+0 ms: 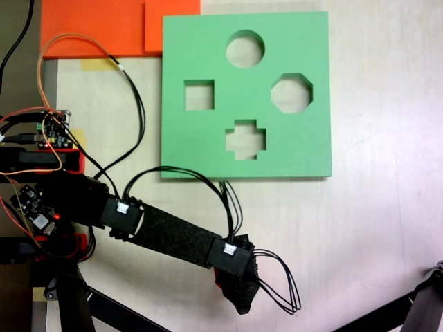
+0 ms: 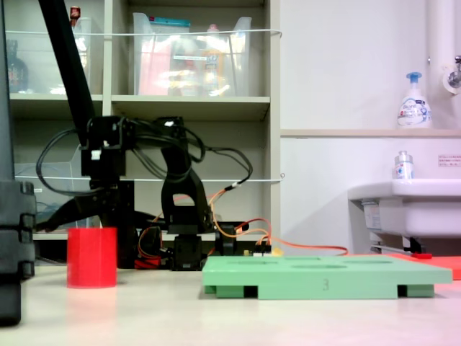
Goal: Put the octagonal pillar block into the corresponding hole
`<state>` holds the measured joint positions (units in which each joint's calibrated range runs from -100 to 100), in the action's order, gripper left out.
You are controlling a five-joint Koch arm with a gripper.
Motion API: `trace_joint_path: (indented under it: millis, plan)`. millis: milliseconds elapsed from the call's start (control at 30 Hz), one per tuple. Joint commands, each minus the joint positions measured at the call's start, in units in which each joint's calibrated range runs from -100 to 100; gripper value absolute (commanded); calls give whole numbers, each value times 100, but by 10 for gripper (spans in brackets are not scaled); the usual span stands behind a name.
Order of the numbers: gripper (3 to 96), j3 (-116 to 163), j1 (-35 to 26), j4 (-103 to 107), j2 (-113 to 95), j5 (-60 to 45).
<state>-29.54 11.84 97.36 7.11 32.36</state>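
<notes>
gripper (image 2: 90, 216) above the octagonal pillar block (image 2: 91, 257); claw state cannot be told. risk: off-centre descent tips block, well short of the corresponding hole (image 1: 291, 93).

- In the first exterior view, the small bright red octagonal pillar block is hidden entirely beneath the black arm's wrist; only a sliver of red shows beside the black gripper (image 1: 239, 294), and whether it is block or arm part cannot be told.
- The gripper's jaws cannot be made out in the first exterior view; the dark housing covers them.
- In the second exterior view, the gripper (image 2: 92, 216) is dark against dark shelving above the red block (image 2: 91, 257), so contact cannot be judged.
- The flat square green foam board (image 2: 324, 277) is seen edge-on, so its eight-sided cutout (image 1: 291, 93) is indistinguishable there.
- The orange sheet (image 1: 104, 28) is cut off by the first exterior view's top edge.
</notes>
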Motion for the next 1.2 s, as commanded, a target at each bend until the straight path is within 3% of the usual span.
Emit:
trace_joint_path:
  millis: [33, 167, 400, 800, 900, 1200]
  plan:
    - [803, -96, 44, 264, 15, -93]
    - [634, 3, 44, 264, 15, -98]
    - [475, 183, 49, 264, 15, -122]
    - [440, 751, 24, 264, -1326, 391]
    - [389, 711, -49, 264, -1940, 513]
    - [383, 631, -777, 264, -3463, 1255]
